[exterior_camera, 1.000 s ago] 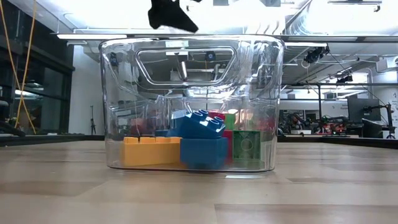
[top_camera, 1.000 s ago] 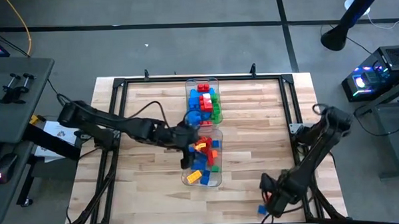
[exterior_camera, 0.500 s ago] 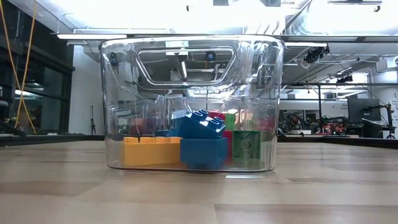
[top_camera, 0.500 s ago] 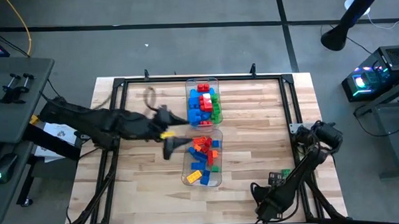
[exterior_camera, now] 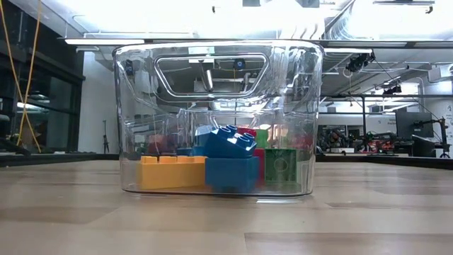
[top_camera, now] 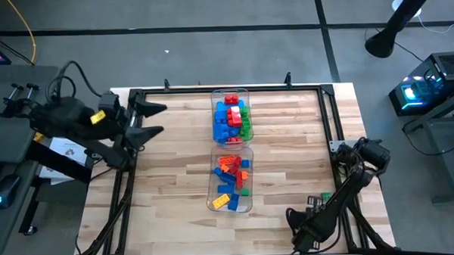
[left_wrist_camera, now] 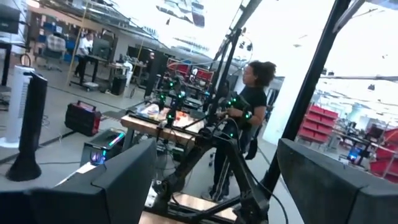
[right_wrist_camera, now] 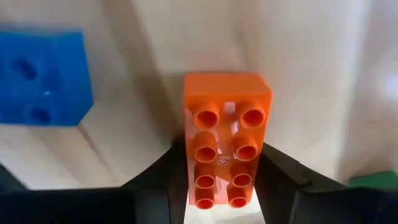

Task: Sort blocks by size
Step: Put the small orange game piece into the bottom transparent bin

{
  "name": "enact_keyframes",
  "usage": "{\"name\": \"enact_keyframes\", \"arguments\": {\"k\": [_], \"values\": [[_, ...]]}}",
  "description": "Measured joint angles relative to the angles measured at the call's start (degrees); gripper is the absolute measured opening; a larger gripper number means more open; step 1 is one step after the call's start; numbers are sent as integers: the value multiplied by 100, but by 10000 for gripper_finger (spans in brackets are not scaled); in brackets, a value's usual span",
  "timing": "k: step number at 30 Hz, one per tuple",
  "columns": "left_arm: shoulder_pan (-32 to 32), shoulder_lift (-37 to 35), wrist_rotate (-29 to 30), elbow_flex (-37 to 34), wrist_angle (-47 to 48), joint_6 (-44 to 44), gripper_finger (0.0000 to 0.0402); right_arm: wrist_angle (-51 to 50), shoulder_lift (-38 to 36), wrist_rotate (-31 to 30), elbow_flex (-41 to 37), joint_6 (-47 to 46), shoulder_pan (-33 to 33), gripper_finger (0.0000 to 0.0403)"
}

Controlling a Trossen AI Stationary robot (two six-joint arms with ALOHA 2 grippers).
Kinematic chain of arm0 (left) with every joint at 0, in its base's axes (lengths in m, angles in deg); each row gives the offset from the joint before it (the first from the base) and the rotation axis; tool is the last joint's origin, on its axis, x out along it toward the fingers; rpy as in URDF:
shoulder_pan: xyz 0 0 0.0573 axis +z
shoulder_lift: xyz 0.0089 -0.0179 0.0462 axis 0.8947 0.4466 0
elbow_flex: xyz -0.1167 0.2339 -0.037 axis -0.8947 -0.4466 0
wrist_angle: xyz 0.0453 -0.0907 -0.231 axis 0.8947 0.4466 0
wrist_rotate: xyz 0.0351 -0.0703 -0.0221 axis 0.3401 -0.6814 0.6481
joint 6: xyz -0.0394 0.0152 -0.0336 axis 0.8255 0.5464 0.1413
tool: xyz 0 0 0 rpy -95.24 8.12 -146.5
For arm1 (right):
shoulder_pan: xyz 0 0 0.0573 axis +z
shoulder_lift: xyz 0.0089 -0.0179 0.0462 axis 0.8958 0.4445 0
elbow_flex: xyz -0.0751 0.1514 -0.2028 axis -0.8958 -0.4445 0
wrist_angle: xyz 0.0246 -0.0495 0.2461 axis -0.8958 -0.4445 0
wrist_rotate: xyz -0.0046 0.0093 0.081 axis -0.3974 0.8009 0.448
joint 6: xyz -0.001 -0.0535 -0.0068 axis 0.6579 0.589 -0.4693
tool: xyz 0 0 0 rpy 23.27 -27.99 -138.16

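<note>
Plainly, our left claw (top_camera: 152,119) stood wide and empty at the surface's (top_camera: 168,182) left edge, with most blocks (top_camera: 231,120) in the bins (top_camera: 248,204). Only our right wrist view showed the right claw (right_wrist_camera: 217,186) pinching an orange brick (right_wrist_camera: 226,138) beside a blue brick (right_wrist_camera: 42,78); we judged a low grip might slip.

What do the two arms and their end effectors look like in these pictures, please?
Both arms are dark, near-black jointed links with black cables running along them. The left arm carries a small yellow tag near its wrist; its end effector ends in two slim, tapering dark fingers. The right end effector has two broad, matte black fingers with angled inner faces.
</note>
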Motion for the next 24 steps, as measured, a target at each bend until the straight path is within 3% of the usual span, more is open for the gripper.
{"name": "enact_keyframes", "arguments": {"k": [4, 8, 13, 20, 22, 24], "values": [[2, -150, 5, -2, 77, -219, 319, -606, -527, -665, 55, -99, -221, 138], [2, -154, 68, -2, 210, -362, 319, -1202, -1297, -1731, 260, -234, -797, 138], [4, 46, 226, -3, 618, -265, 319, -64, -1960, -3093, 447, 379, -1965, 138], [4, 347, 9, -11, 808, -57, 319, 2685, -1539, -2477, 447, 2045, -3185, 138], [4, 386, -19, -11, 837, -7, 319, 3134, -1442, -2409, 446, 2113, -3359, 162], [3, 395, -21, -11, 829, -2, 319, 3218, -1437, -2290, 445, 2105, -3500, 213]]}}
